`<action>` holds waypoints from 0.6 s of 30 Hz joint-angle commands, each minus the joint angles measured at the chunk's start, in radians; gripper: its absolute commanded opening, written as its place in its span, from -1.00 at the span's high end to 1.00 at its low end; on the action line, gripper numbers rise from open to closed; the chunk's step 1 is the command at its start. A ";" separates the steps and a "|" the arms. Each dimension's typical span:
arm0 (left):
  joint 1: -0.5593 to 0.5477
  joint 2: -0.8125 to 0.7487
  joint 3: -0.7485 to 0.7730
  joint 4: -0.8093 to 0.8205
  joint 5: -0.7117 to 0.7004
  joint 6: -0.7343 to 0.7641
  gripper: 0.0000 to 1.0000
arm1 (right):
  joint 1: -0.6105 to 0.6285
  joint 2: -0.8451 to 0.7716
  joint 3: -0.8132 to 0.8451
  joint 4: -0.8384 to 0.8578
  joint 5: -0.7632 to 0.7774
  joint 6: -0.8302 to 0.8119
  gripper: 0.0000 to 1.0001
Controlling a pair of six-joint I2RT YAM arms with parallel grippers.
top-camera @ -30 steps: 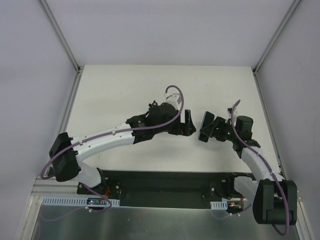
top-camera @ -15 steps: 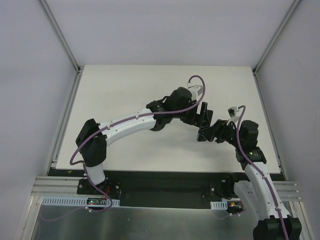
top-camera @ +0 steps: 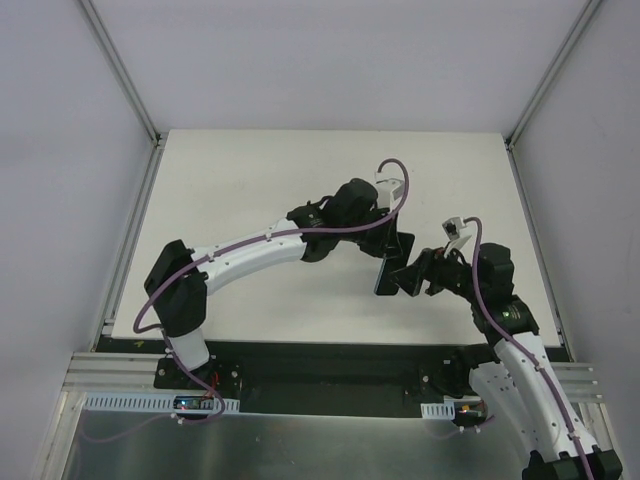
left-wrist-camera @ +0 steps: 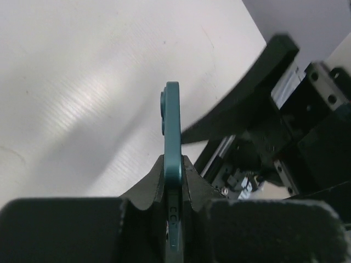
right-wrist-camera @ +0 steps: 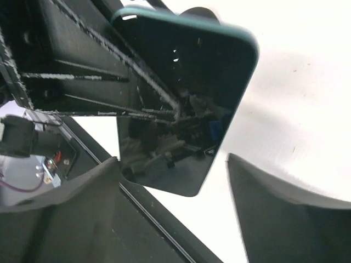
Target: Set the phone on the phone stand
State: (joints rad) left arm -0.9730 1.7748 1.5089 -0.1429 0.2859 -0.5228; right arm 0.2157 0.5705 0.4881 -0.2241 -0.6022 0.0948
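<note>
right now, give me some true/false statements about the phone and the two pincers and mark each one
1. The left pincer is shut on the phone. True.
2. The phone lies flat on the table. False: it is held up in the left pincer, edge-on to the left wrist camera.
3. The right pincer is open. True.
4. The phone's rim is red. False: it is teal.
5. The right pincer clamps the phone. False: its fingers stand apart, with the phone's glossy face ahead of them.
</note>
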 commanded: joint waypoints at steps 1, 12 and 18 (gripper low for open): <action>-0.003 -0.176 -0.103 0.046 0.100 0.061 1.00 | 0.021 -0.012 0.066 0.003 -0.060 -0.023 -0.80; 0.010 -0.567 -0.481 0.417 0.272 -0.003 1.00 | 0.151 0.006 -0.062 0.497 -0.327 0.229 -0.73; 0.016 -0.689 -0.610 0.614 0.213 -0.042 1.00 | 0.353 0.020 -0.075 0.653 -0.219 0.279 -0.13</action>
State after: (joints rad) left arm -0.9665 1.1717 0.9382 0.2218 0.4961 -0.5282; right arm 0.4805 0.5850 0.4244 0.2302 -0.8593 0.3157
